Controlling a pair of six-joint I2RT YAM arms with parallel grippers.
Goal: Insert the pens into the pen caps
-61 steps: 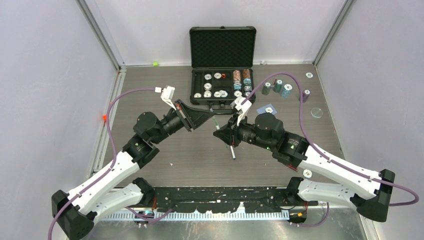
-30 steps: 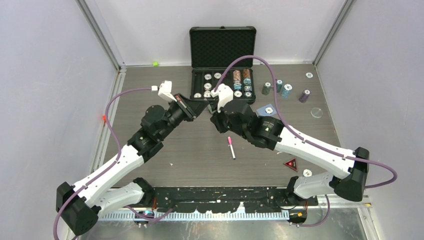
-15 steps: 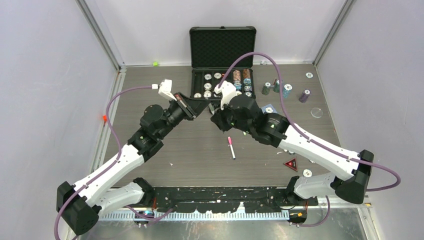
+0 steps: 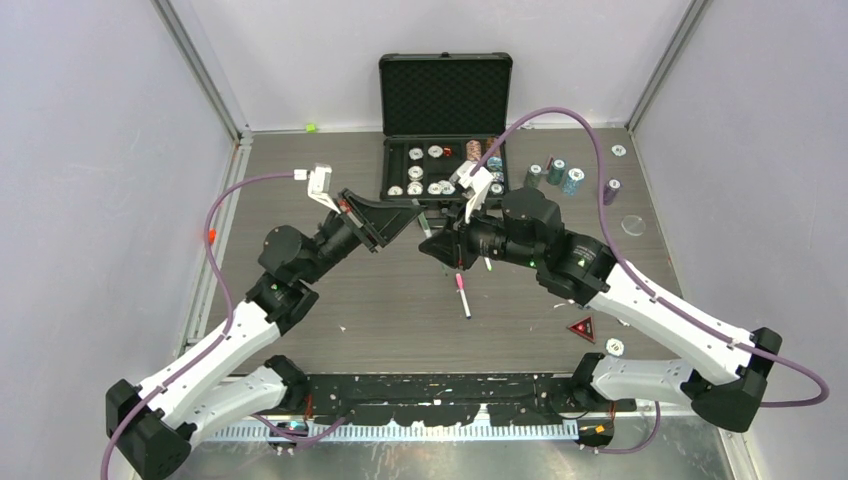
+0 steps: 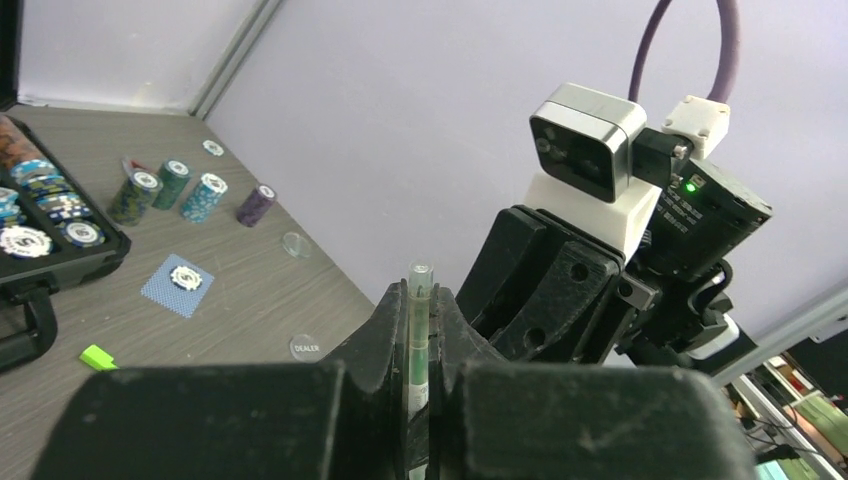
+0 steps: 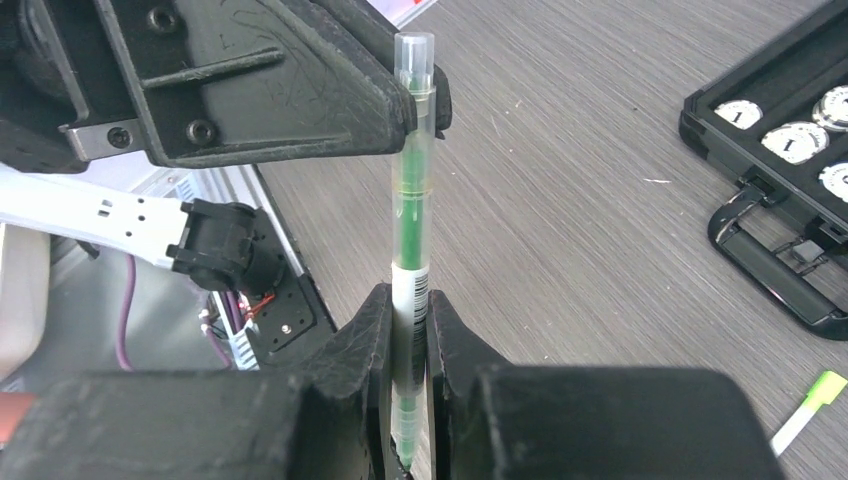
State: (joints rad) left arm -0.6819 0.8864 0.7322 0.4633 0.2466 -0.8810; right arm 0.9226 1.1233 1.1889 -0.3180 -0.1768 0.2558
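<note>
Grey wood-grain counter (image 4: pixel 300 180) between pale walls. Aloft above mid-counter, green pen (image 6: pixel 411 200), pinched at its barrel by right tool (image 6: pixel 408 300) and near its clear end by left tool (image 5: pixel 420 300). Pink-tipped pen (image 4: pixel 462 295) lying loose beneath; open chip case (image 4: pixel 445 95) close behind.

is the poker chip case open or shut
Open. The case has its lid standing upright behind the tray, and chips show in the compartments.
</note>
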